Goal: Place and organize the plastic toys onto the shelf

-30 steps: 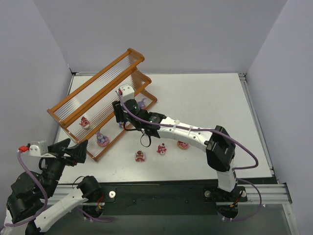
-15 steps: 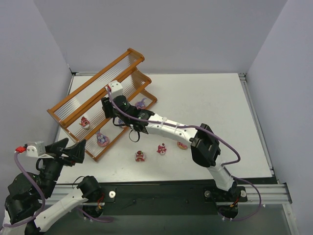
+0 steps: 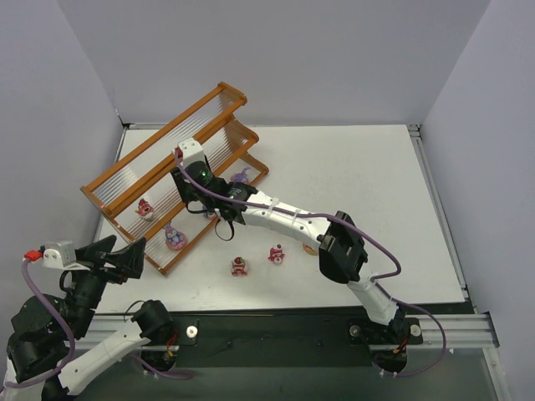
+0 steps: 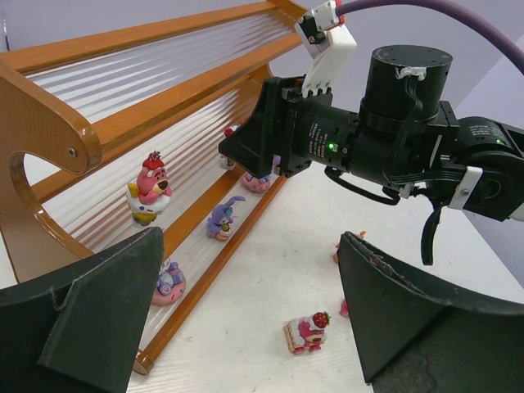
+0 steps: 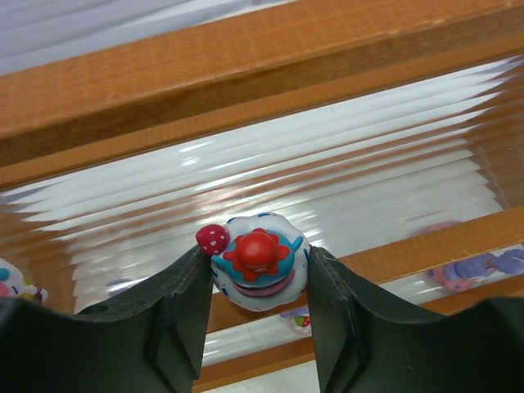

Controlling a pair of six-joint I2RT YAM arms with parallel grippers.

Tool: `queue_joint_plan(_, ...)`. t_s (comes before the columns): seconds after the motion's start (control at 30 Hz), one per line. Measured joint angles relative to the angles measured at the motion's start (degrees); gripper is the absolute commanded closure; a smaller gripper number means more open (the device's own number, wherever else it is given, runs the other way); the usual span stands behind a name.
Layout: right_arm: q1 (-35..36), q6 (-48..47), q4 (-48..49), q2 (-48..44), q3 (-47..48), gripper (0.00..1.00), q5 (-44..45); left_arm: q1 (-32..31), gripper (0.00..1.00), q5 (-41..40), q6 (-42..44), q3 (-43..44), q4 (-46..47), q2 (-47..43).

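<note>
Right arm: fingers (image 5: 184, 315) were clamped on a cupcake toy (image 5: 260, 258), one pad on each flank, with the red topping and strawberry left showing. A side grip keeps the base free for setting down.

The right gripper (image 5: 256, 286) held the toy over the clear slats (image 5: 368, 155) of what looked like the middle tier of the shelf (image 3: 167, 142). Could not tell whether the base touched the slats.

An orange front rail (image 5: 426, 246) ran just below the toy. Judged it a lip to clear on retreat.

On the same tier, a pink figurine (image 4: 150, 187) stood well apart, with open slat between. A purple bunny (image 4: 223, 219) and a donut toy (image 4: 168, 282) sat on the bottom tier.

Left gripper (image 4: 252, 241): fingers wide apart, empty, hanging near the shelf's end. A cake-slice toy (image 4: 304, 332) lay on the table (image 3: 359, 184).
</note>
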Motion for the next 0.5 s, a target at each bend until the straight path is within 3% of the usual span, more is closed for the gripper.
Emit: queue_joint_plan(0.5,-1.3,-2.1,-2.7,5.1,7.6,0.98,1.0,0.0,0.03,-0.2,-0.2,0.0,0.0,0.0)
